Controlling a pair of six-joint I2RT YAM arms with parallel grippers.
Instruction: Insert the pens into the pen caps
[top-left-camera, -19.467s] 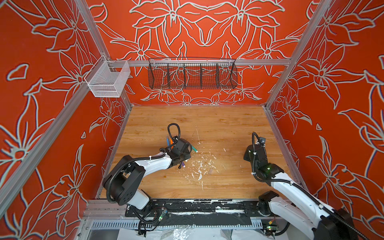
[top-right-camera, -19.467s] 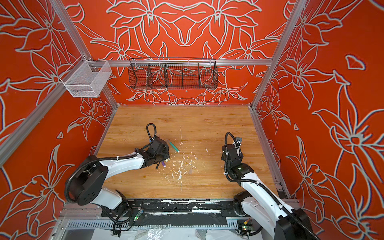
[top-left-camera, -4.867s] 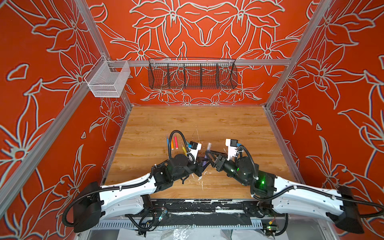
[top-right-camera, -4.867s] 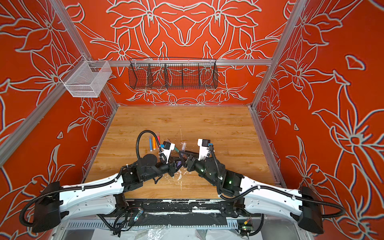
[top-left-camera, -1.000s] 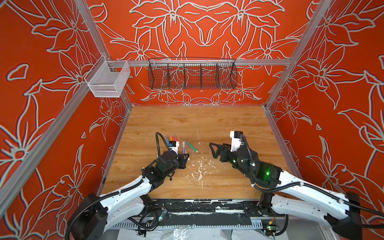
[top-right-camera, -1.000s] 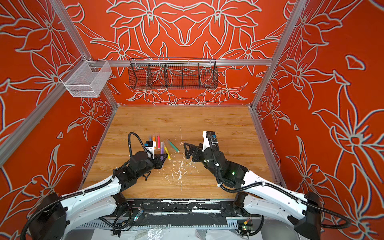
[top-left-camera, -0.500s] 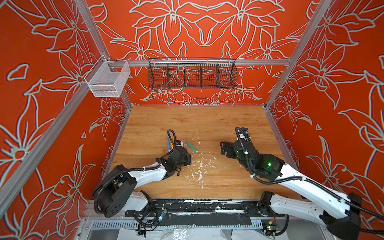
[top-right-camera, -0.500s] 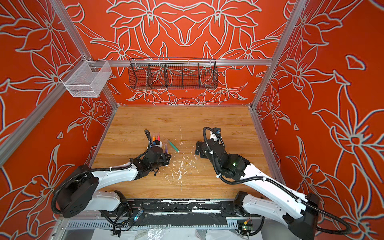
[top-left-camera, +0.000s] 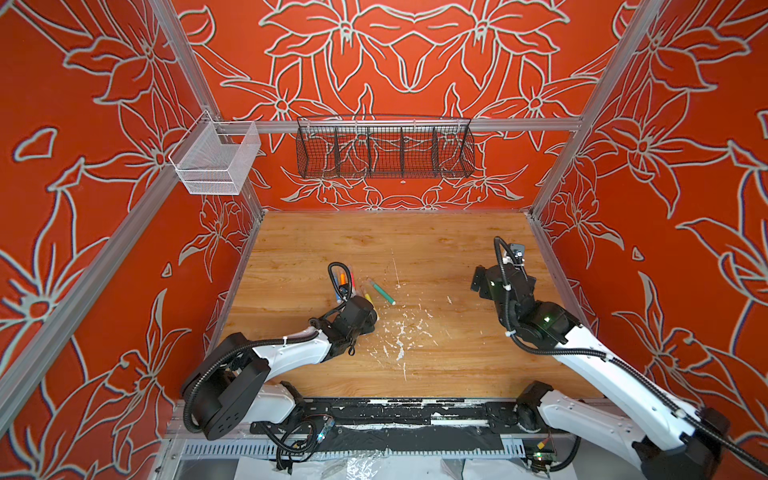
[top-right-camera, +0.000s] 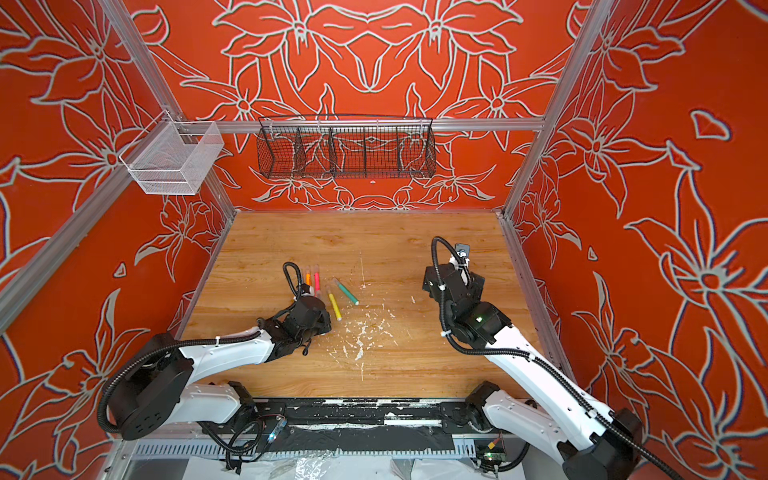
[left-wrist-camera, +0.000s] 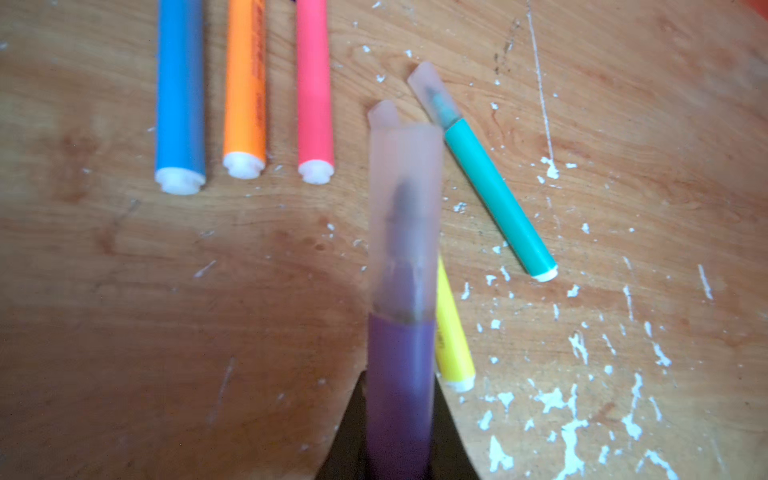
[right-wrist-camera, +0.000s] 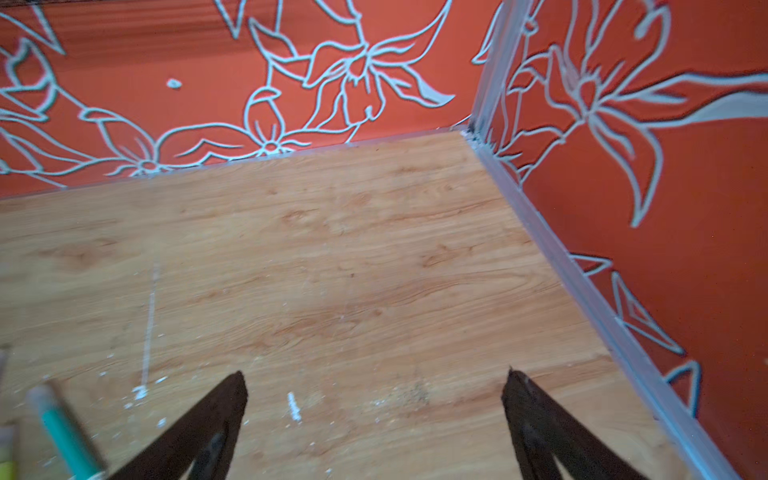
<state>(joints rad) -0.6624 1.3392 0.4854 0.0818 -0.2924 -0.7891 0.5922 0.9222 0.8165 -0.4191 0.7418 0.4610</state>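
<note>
Six pens show in the left wrist view. The left jaws are closed on the barrel of the purple pen (left-wrist-camera: 401, 374), which juts out blurred with a translucent cap (left-wrist-camera: 405, 216) seated over its tip. The green pen (left-wrist-camera: 496, 195) lies flat on the tabletop (left-wrist-camera: 124, 291), wearing a clear cap (left-wrist-camera: 432, 93) on its tip. Just beside the green pen lies the yellow pen (left-wrist-camera: 453, 332), partly hidden behind the purple one; the yellow pen's cap (left-wrist-camera: 383, 113) pokes out close to the green pen's cap. Farther from the green pen, beyond the yellow, the pink pen (left-wrist-camera: 314, 83), orange pen (left-wrist-camera: 245, 83) and blue pen (left-wrist-camera: 180, 95) lie side by side, nearly parallel and not touching, white end plugs in sight. Their other ends run out of the wrist view. White flecks (top-right-camera: 361, 332) scatter the wood near the green pen's plug end. In both top views the right jaws hang well apart from the green pen, to its right. They stand wide open and hold nothing, with the two dark fingers (right-wrist-camera: 199, 432) spread over bare wood
</note>
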